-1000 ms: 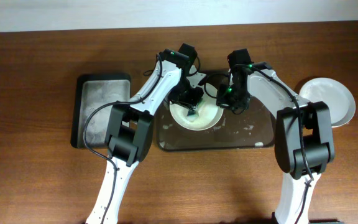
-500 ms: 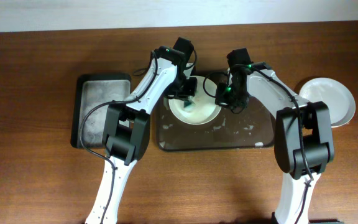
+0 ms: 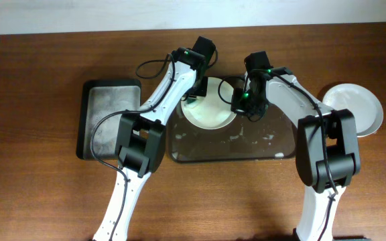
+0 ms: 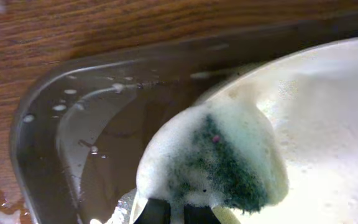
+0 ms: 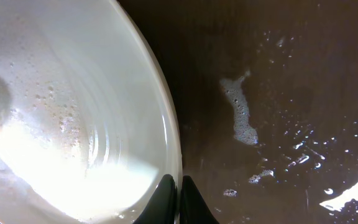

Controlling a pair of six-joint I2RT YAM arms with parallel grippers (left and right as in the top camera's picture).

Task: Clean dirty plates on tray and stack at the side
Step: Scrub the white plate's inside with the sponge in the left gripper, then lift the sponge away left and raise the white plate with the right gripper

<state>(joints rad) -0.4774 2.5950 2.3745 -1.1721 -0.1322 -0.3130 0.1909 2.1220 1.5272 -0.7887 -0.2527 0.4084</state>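
Note:
A white, soapy plate (image 3: 212, 112) lies in the far left part of the dark tray (image 3: 267, 150). My left gripper (image 3: 197, 94) is over the plate's far left rim, shut on a foam-covered green sponge (image 4: 219, 163) that rests on the plate (image 4: 334, 118) at its edge. My right gripper (image 3: 239, 105) is shut on the plate's right rim, with one fingertip inside and one outside the rim (image 5: 178, 200). The plate's inside (image 5: 67, 106) is wet with small bubbles. Another white plate (image 3: 354, 107) sits on the table to the right of the tray.
A smaller dark tray (image 3: 109, 120) with a grey soapy inside lies to the left. Foam patches (image 5: 241, 118) and water drops dot the big tray's floor. The tray's raised rim (image 4: 39, 118) curves close by the sponge. Brown wooden table lies all around.
My left gripper has carried the sponge from the plate's middle to its far left rim. The plate has shifted slightly toward the far side. The right gripper has kept its hold.

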